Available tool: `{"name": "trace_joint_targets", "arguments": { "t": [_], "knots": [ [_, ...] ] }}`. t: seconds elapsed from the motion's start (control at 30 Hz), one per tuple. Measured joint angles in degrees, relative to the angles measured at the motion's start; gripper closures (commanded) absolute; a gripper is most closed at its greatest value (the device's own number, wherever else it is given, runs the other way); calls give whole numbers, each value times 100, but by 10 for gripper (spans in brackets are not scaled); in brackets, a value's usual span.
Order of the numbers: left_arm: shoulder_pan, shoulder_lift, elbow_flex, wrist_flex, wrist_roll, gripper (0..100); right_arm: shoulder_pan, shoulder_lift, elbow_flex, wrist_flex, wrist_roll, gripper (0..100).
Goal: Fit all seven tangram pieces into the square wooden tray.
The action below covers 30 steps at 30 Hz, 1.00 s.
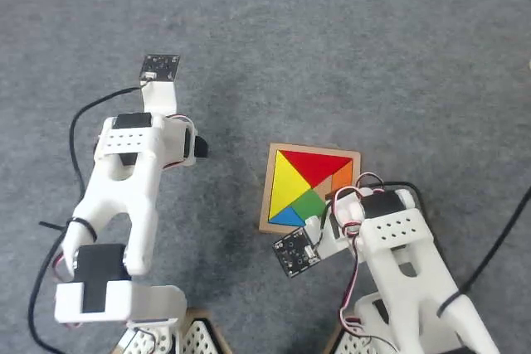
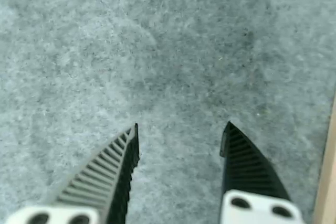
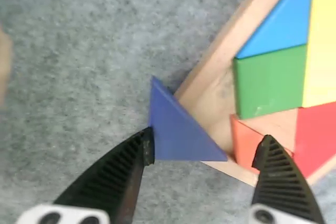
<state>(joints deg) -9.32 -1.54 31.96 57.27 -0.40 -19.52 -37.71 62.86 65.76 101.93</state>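
Note:
The square wooden tray (image 1: 270,192) lies right of the table's middle. It holds a yellow triangle (image 1: 290,184), a red triangle (image 1: 319,165), an orange piece (image 1: 344,176), a green square (image 1: 309,202) and a light blue triangle (image 1: 286,216). In the right wrist view a dark blue triangle (image 3: 176,129) rests tilted across the tray's rim (image 3: 220,40), partly over the bare wood inside. My right gripper (image 3: 208,140) is open around it: one fingertip (image 3: 147,145) touches its corner, the other stands apart over the orange piece (image 3: 244,140). My left gripper (image 2: 181,129) hangs open over bare carpet, left of the tray.
Grey carpet covers the whole table. The right arm (image 1: 390,234) covers the tray's near right corner in the high view. A strip of the tray's wooden edge (image 2: 328,171) shows beside the left gripper. Cables trail from both arms near the front edge.

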Motion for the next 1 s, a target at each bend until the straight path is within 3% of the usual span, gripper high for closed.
{"name": "trace_joint_targets", "arguments": {
  "t": [0.13,0.33,0.67,1.0],
  "knots": [
    [0,0,0,0,0,761,-44,0,0,607,193,696],
    [0,0,0,0,0,761,-88,0,0,659,193,696],
    [0,0,0,105,0,760,-97,545,-26,-290,-70,696],
    [0,0,0,105,0,760,-97,1073,-721,-343,-202,696]
  ]
}}
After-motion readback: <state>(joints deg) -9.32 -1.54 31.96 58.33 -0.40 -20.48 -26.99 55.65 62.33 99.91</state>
